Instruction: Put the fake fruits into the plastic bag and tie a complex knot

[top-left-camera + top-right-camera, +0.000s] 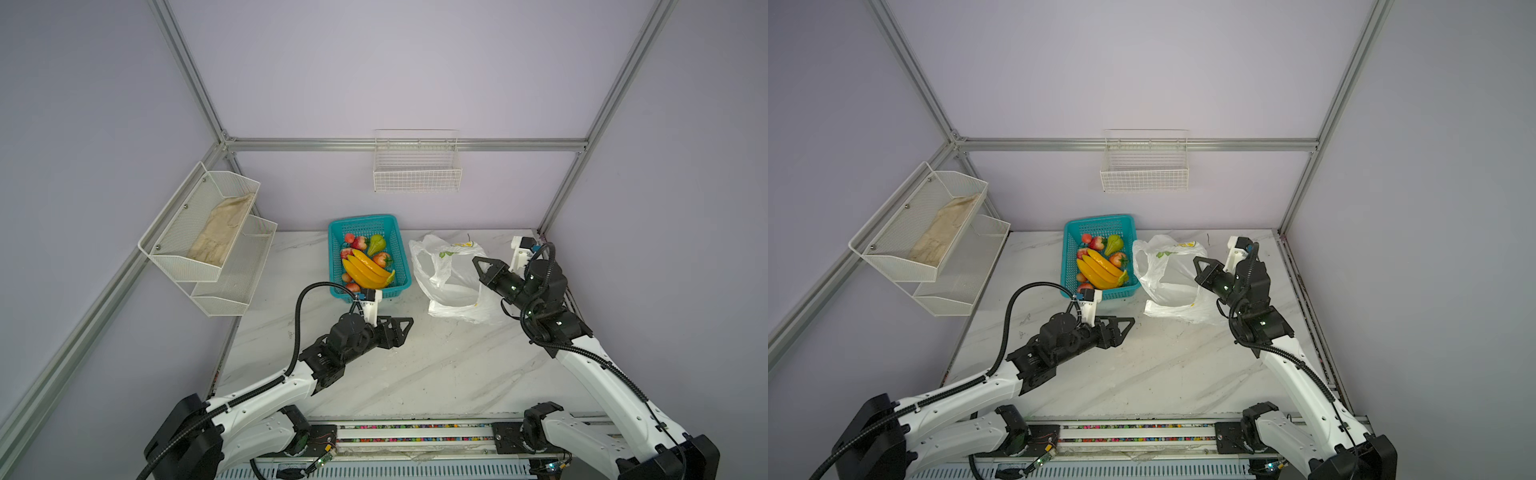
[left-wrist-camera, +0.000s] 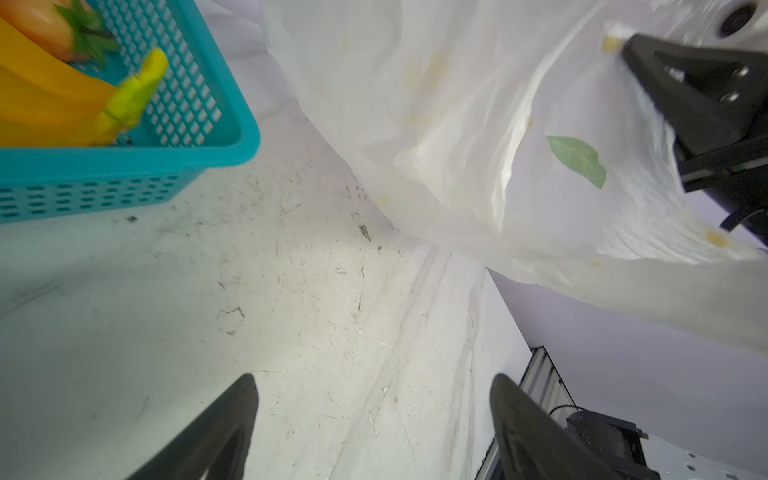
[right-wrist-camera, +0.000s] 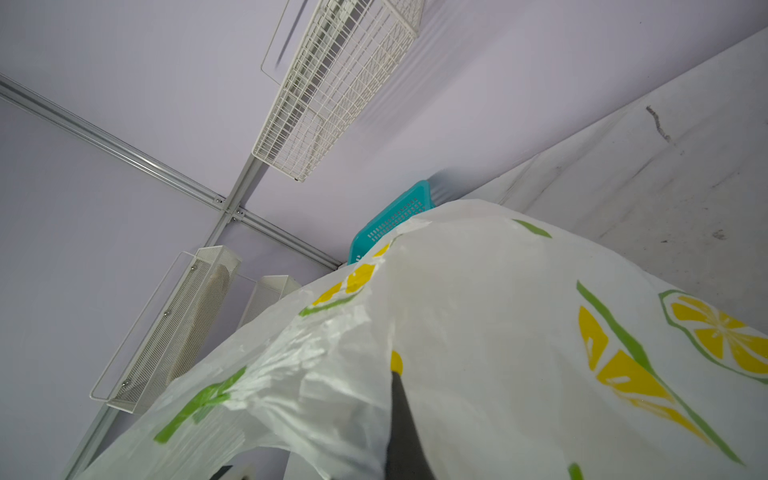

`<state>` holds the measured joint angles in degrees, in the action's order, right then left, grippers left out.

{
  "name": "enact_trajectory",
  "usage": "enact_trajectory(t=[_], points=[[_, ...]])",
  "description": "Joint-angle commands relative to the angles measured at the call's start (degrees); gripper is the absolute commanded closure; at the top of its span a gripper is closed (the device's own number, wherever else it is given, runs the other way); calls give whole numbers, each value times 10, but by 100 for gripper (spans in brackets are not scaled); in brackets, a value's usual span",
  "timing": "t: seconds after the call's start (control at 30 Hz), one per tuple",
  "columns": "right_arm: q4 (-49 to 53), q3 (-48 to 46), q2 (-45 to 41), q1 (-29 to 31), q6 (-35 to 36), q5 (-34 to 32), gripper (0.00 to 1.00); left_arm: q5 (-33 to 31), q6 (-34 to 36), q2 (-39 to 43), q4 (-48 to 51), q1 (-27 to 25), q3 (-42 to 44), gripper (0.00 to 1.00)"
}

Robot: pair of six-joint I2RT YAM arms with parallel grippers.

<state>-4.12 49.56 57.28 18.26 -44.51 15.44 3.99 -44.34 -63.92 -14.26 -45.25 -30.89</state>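
The fake fruits lie in a teal mesh basket (image 1: 361, 219) at the back middle: a yellow banana bunch (image 1: 368, 270) (image 1: 1102, 270) (image 2: 50, 95), a green pear (image 1: 377, 244) and round red fruits (image 1: 360, 242). To the right of the basket, the plastic bag (image 1: 449, 274) (image 1: 1167, 282) (image 2: 457, 124) (image 3: 498, 332) is held up with its mouth open. My right gripper (image 1: 475, 259) (image 1: 1195, 259) (image 2: 623, 45) (image 3: 395, 374) is shut on the bag's upper edge. My left gripper (image 1: 409, 326) (image 1: 1130, 324) (image 2: 374, 382) hangs open and holds nothing, in front of the basket. No knot is in view.
A two-tier white mesh rack (image 1: 208, 249) on the left wall holds a beige cloth (image 1: 220, 232). A white wire basket (image 1: 417, 174) hangs on the back wall. Bare marble tabletop (image 1: 415, 365) lies between the arms, and a rail (image 1: 415, 432) runs along the front.
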Motion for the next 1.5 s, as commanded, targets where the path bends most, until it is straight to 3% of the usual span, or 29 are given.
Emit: enact_trajectory(t=[0.0, 0.2, 0.43, 0.57, 0.73, 0.8, 0.9, 1.03, 1.13, 1.23, 1.33, 1.47], points=[[-49, -11, -6, -2, -39, 3, 100, 1, -22, -56, -85, -11, -94, 14], [-41, -8, -14, -2, -23, 3, 100, 46, -20, -125, -112, -16, -165, 15], [-46, -10, -17, -2, -6, 17, 100, 18, -22, -129, -153, -15, -163, 15], [-60, -11, -18, -2, -11, 36, 100, -13, -14, -154, -113, -15, -210, 21], [-51, -1, -20, -2, 5, 36, 100, 2, 1, -218, -72, -15, -281, 46], [-20, 19, -24, -3, 33, 28, 100, 8, 6, -226, -50, -14, -281, 64], [116, 91, -25, -4, 164, -75, 100, 12, 12, -198, -18, 7, -235, 83], [225, 153, -25, -4, 261, -220, 100, 37, 29, -135, 50, 65, -156, 94], [215, 148, -20, -4, 249, -202, 100, 45, 77, -121, 94, 79, -134, 95], [190, 128, 9, -4, 217, -104, 100, 73, 120, -121, 100, 78, -138, 92], [187, 115, 31, -4, 200, -43, 100, 78, 164, -116, 99, 77, -146, 79], [203, 106, 28, -4, 188, -19, 100, 20, 233, -94, 102, 63, -143, 50]])
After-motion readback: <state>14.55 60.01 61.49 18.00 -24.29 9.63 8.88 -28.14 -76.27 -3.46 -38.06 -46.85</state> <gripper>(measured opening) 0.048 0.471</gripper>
